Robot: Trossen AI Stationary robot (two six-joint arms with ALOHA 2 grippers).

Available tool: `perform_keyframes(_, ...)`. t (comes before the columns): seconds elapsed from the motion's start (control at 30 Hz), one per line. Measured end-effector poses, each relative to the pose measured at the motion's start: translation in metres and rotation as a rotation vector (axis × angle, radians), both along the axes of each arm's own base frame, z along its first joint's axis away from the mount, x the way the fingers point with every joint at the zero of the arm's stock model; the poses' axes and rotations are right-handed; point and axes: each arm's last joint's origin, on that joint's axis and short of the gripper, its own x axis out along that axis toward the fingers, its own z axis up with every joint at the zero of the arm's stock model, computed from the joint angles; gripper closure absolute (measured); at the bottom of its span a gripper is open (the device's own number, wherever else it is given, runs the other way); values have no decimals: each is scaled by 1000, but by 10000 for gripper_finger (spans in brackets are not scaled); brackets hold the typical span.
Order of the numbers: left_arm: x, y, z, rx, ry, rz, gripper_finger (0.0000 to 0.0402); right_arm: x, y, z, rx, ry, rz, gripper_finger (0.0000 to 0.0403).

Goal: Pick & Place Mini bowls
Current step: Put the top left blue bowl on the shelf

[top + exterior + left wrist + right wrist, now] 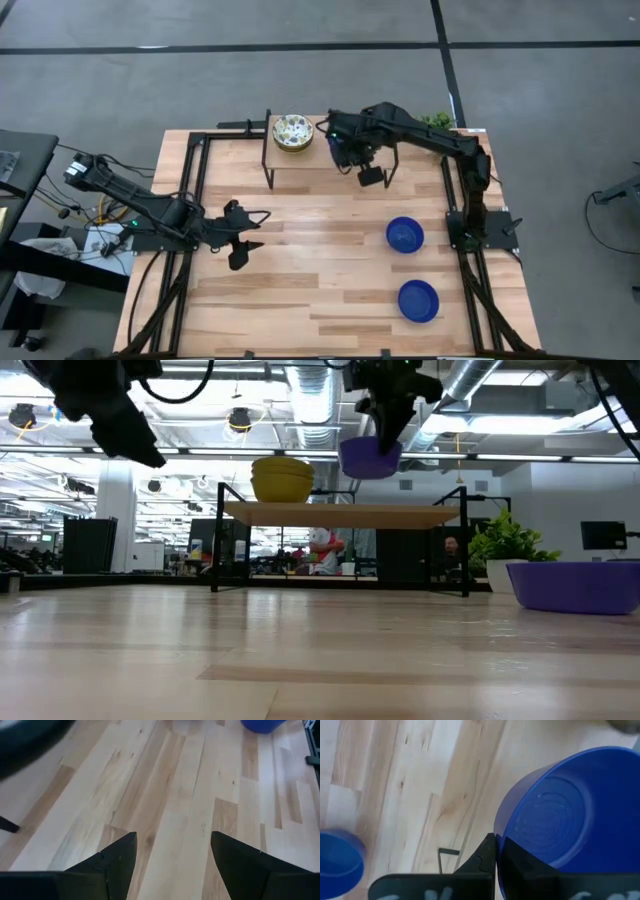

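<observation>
We see the right gripper [496,851] clamping a blue bowl [570,810] above the shelf [340,514]; the left gripper [172,852] hovers, jaws apart.

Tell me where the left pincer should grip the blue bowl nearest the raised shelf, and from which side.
Grip the rim wall of that blue bowl, coming straight down from above. It sits upright and open-mouthed on the table, so one finger can probably drop inside and one outside. The side facing the left pincer looks the easiest reach; the right pincer already pinches another blue bowl by its rim.
</observation>
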Motion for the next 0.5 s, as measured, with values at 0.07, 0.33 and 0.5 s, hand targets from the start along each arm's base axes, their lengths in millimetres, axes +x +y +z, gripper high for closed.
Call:
perform_keyframes(0.07, 1, 0, -5, -2, -4, 0, 149, -2, -7, -1, 7, 0, -24, 403)
perform_keyframes(0.33, 1, -1, -17, -3, -5, 1, 149, -5, -21, -5, 50, -7, -55, 403)
perform_keyframes(0.5, 2, -1, -21, -6, -10, 1, 149, -6, -27, -4, 53, -24, -78, 403)
